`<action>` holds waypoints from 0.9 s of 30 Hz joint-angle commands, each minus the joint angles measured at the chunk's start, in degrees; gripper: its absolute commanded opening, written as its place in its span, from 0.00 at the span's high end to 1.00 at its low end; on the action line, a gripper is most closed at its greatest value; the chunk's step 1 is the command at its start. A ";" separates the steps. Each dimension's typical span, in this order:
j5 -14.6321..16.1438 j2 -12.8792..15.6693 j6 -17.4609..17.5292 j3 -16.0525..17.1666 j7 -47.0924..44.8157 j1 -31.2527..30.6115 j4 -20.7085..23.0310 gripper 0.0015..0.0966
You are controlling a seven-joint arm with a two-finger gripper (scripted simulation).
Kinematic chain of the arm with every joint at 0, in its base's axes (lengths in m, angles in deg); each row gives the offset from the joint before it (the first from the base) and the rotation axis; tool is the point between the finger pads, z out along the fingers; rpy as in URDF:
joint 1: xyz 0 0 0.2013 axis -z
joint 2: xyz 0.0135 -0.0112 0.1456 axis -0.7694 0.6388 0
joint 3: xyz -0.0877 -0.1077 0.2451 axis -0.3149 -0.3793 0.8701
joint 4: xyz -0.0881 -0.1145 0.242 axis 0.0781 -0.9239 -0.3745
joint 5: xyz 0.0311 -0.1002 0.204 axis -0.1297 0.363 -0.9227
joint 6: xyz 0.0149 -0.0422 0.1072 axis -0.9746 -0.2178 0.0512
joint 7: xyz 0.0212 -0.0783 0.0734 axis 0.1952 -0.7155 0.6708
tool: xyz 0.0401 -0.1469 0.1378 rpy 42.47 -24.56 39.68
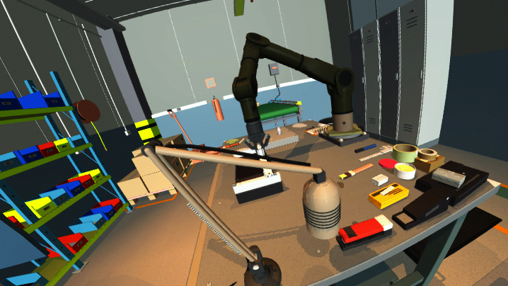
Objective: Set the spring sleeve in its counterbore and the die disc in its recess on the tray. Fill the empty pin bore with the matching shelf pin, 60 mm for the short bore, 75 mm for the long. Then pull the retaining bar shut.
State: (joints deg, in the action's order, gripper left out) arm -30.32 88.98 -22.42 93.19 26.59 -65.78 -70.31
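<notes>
My gripper point(258, 149) hangs over the far part of the black tray point(256, 179) near the middle of the table, closed on a small pale part point(261, 152) that I cannot identify from here. The tray has a white front edge. A small light piece point(268, 173) sits on the tray's right side. The beige arm of a desk lamp point(234, 160) crosses in front of the gripper and hides part of the tray. The tray's bores, recess and retaining bar are too small to make out.
A yellow box point(388, 195) lies on the right of the table with tape rolls point(405, 152), a tub point(404, 170), black cases point(451, 179) and a red stapler point(364, 231). The lamp head point(321, 208) stands to the right of the tray. A grey block point(282, 139) lies behind it.
</notes>
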 commanded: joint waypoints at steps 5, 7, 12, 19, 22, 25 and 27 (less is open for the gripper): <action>0.04 -0.04 0.04 0.02 0.00 0.00 0.10 0.93; 0.04 -0.04 0.04 0.02 0.00 0.00 0.10 0.93; 0.04 -0.04 0.04 0.02 0.00 0.00 0.10 0.93; 0.04 -0.04 0.04 0.02 0.00 0.00 0.10 0.81; 0.04 -0.04 0.04 0.02 0.00 0.00 0.10 0.75; 0.04 -0.04 0.04 0.02 0.00 0.00 0.10 0.68; 0.04 -0.04 0.04 0.02 0.00 0.00 0.10 0.64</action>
State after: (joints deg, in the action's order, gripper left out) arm -30.28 88.99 -22.38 93.17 26.59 -65.78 -70.27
